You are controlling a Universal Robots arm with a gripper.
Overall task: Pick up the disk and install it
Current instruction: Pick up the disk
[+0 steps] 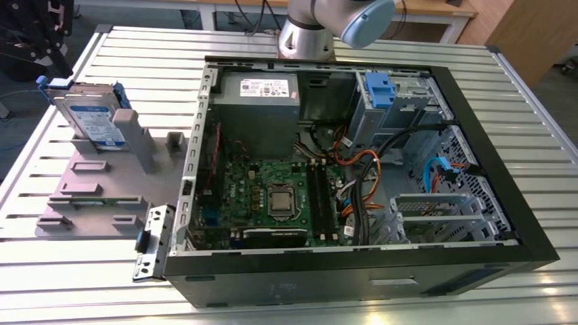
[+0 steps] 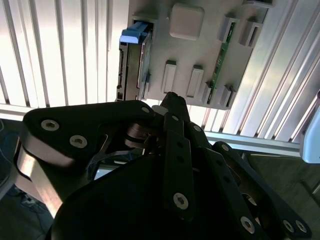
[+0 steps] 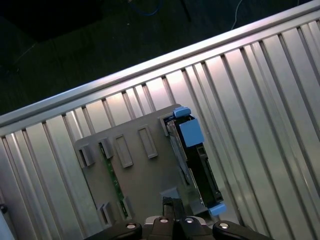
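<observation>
The disk [image 1: 91,118] is a silver drive with a white-and-blue label in a blue carrier. It stands on edge in a slot of the grey holder [image 1: 99,196], on the exterior view's left, outside the computer case. Both wrist views look down on the disk edge-on [image 2: 135,65] [image 3: 192,160]. My gripper [image 3: 171,204] [image 2: 170,97] hangs well above the holder, apart from the disk, with its black fingers drawn together and nothing between them.
The open computer case [image 1: 361,271] lies on the slatted table [image 1: 505,88], with a drive cage and blue latch [image 1: 380,88] at its far side, next to the grey power supply [image 1: 257,101]. A green memory stick [image 3: 112,175] stands in the holder.
</observation>
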